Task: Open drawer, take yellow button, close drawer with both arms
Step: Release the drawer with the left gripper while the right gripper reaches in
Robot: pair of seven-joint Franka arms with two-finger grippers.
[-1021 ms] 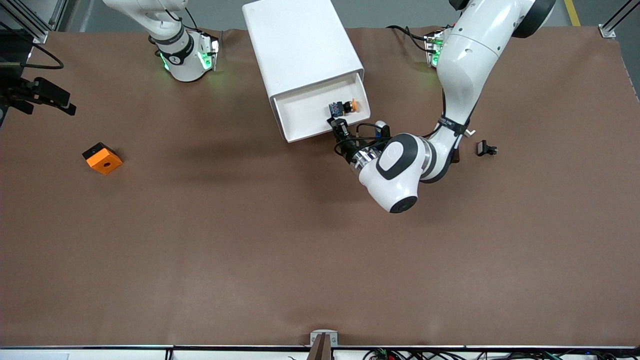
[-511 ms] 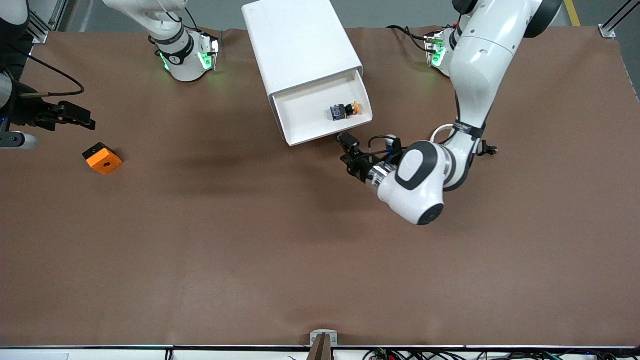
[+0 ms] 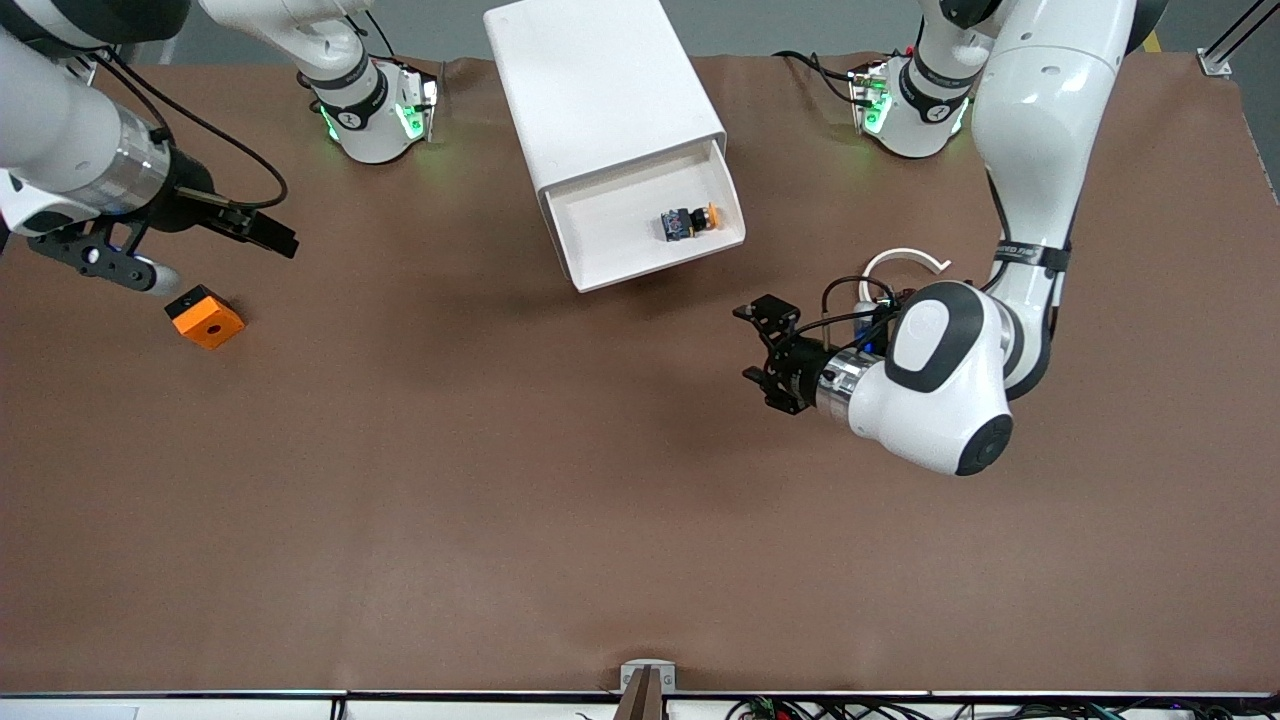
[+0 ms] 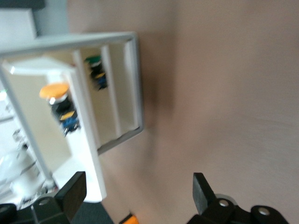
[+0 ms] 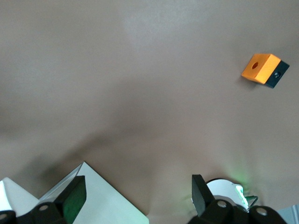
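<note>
My left gripper (image 3: pixel 762 357) hangs wide and empty over bare table, near the pulled-out drawer (image 3: pixel 640 225) holding the button (image 3: pixel 688 219); my right gripper (image 3: pixel 262 228), also wide, hovers beside the orange block (image 3: pixel 204 317).

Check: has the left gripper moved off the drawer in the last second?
Yes. The left gripper, open, has backed away from the open drawer toward the front camera and the left arm's end; the button stays inside.

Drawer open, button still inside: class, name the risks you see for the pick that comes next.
1. The button is tiny and lies close to a wall of the drawer, so fingers may catch that wall.
2. The right gripper, open near the orange block, has the white cabinet between it and the button.
3. The left gripper, open over bare table, could cross the right arm's path.
</note>
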